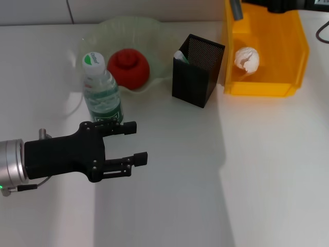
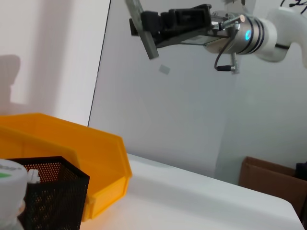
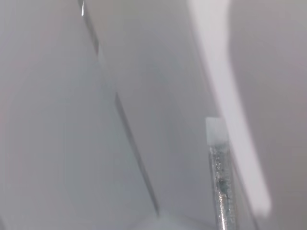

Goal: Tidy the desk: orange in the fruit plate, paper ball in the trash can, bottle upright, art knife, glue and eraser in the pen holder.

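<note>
The bottle (image 1: 102, 90) stands upright left of centre, and just in front of it my left gripper (image 1: 134, 142) hangs open and empty. The orange (image 1: 128, 67) lies in the fruit plate (image 1: 128, 23). The paper ball (image 1: 247, 59) rests inside the trash can (image 1: 267, 85). In the pen holder (image 1: 198, 77) a white-and-green item (image 1: 180, 55) shows; I cannot tell if it is the glue. The eraser is hidden. High above the trash can, my right gripper (image 2: 146, 24) is shut on a slim grey strip that looks like the art knife (image 2: 152, 48).
A dark cable (image 1: 323, 30) loops at the table's far right edge. A brown cardboard box (image 2: 268, 179) stands beyond the table in the left wrist view. The trash can (image 2: 96, 158) and pen holder (image 2: 53, 191) stand close together.
</note>
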